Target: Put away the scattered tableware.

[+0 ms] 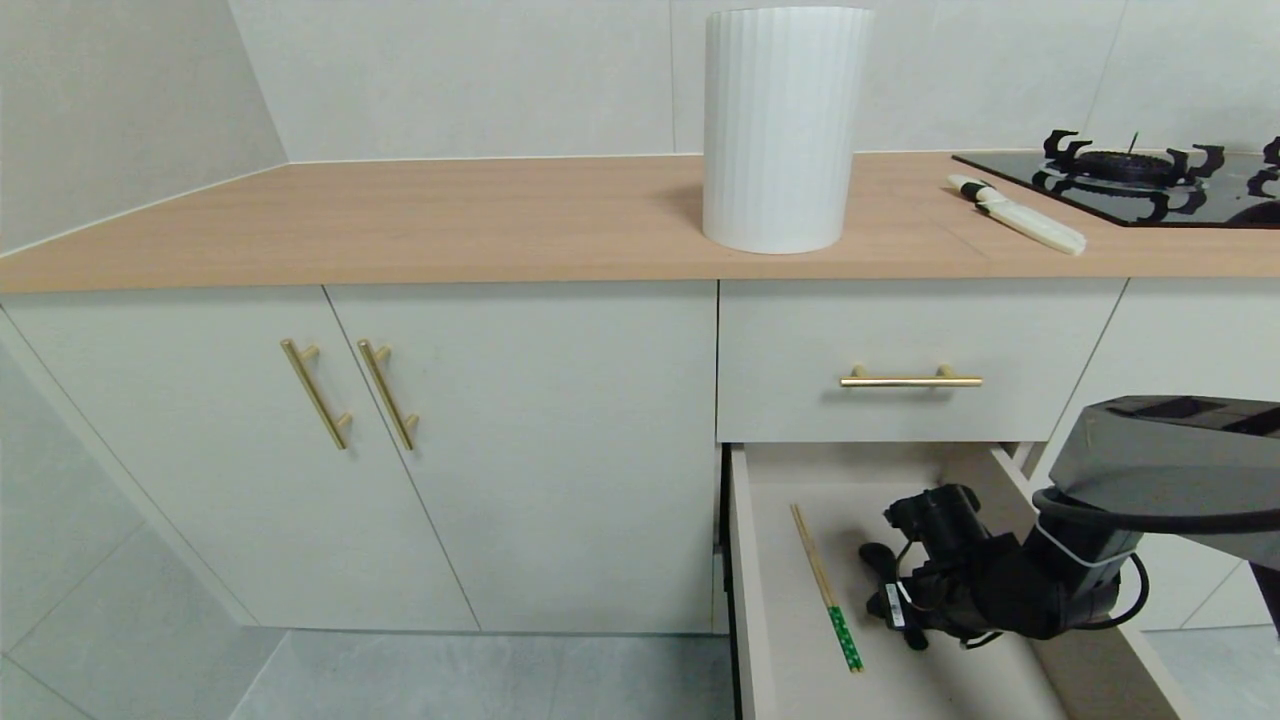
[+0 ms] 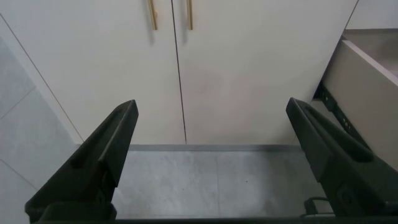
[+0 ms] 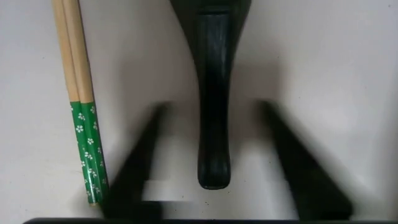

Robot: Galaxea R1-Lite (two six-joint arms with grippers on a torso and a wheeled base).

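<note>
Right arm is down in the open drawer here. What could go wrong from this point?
1. The right gripper sits open astride the black spoon; a skewed pull-out might drag the spoon along.
2. The chopsticks lie close beside one finger and could get knocked askew.
3. The knife lies on the counter, not yet put away; a reach for it could brush the white canister standing nearby.

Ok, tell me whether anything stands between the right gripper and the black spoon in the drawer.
Nothing visible does. The spoon lies bare, handle between the open fingers of the right gripper; the chopsticks lie beside it, apart.
</note>
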